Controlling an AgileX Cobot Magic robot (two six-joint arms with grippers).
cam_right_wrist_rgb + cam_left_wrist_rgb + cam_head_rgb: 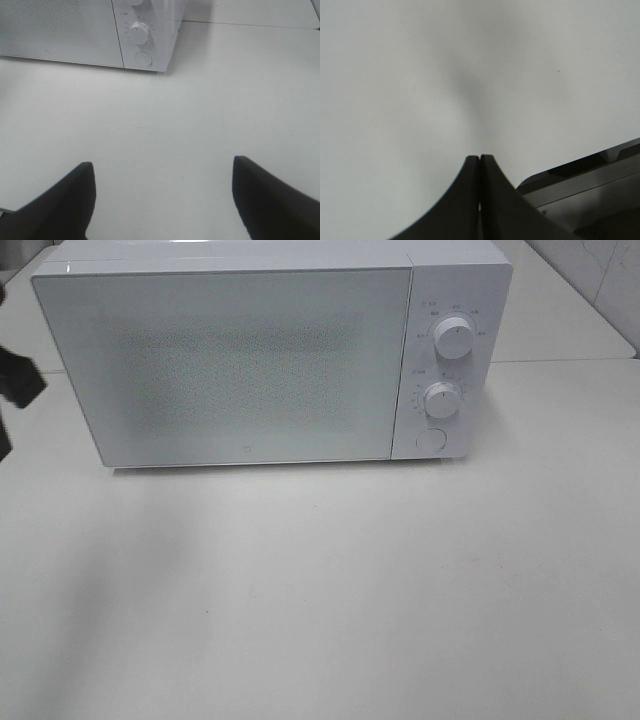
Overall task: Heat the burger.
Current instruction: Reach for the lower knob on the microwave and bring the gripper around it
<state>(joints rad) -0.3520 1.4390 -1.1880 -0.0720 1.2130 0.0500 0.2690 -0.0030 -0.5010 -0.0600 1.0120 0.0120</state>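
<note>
The burger is out of view in all frames. A white microwave [270, 350] stands at the back of the white table with its door shut; it has two knobs [443, 398] and a round button [431, 440] on its right panel. It also shows in the right wrist view [90, 30]. My left gripper [479, 159] is shut and empty over bare table; only a dark part of that arm [15, 380] shows at the left edge of the exterior view. My right gripper [162, 167] is open and empty, in front of the microwave's right end.
The white table [320, 590] stretches bare in front of the microwave. A seam between table tops [570, 360] runs to the right of the microwave. A grey metal frame [590, 195] shows in the corner of the left wrist view.
</note>
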